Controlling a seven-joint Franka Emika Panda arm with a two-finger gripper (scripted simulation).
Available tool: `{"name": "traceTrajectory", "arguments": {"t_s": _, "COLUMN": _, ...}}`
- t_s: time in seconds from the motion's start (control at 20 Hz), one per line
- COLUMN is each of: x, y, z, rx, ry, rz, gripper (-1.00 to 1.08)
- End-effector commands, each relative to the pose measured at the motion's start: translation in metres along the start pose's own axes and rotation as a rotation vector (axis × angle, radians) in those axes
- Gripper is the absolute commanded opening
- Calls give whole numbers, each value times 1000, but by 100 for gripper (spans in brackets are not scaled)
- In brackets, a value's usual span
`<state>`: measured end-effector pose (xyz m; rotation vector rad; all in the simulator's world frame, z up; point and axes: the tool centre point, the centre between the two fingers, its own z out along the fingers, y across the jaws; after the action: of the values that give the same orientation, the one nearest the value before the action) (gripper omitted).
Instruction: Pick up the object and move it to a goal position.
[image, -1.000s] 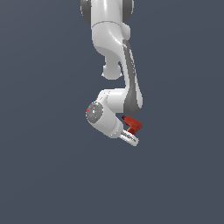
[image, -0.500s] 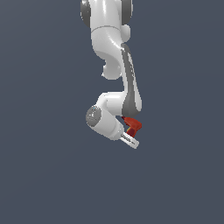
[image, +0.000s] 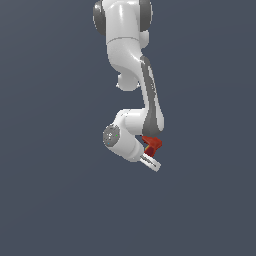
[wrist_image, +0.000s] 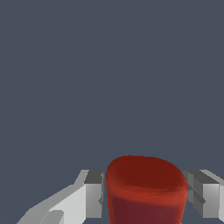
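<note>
Exterior view, left to right: grey wrist joint cap (image: 111, 135) faces the exterior view's left, white wrist housing runs diagonally down toward the right. Arm (image: 131, 60) hangs from the top of frame, dark-grey strip along the forearm link. Nothing but flat slate-grey backdrop around it.

Right of the wrist housing: the object (image: 151, 144), dark red, tucked against the hand just below the forearm's lower end. Most of it shows here; the rest is hidden by the forearm's end and the gripper. Just under it the gripper (image: 152, 163) sticks out down and to the right, seen as a pale bar.

Wrist view: one grey finger pad (wrist_image: 94, 197) beside the object (wrist_image: 146, 190), the rounded red bulk fills the gap between the fingers, the other pad (wrist_image: 203, 197) on its far side. Gripper (wrist_image: 148, 199) is clamped on the object; pads look to be touching it on both sides, though the contact line on the second pad is at the frame edge and hard to confirm.

Object is off any surface, carried in mid-air.
</note>
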<state>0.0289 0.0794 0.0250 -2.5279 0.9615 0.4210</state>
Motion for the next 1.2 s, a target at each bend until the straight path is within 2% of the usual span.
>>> {"name": "traceTrajectory", "arguments": {"t_s": 0.0, "x": -1, "y": 1, "z": 7, "rx": -3, "ry": -6, "rz": 1, "gripper": -100}}
{"name": "traceTrajectory", "arguments": {"t_s": 0.7, "x": -3, "y": -1, "z": -6, "rx": 2, "ry": 1, "rz": 0, "gripper": -100}}
{"name": "traceTrajectory", "arguments": {"t_s": 1.15, "x": -21, "y": 1, "z": -48, "rx": 2, "ry": 1, "rz": 0, "gripper": -100}}
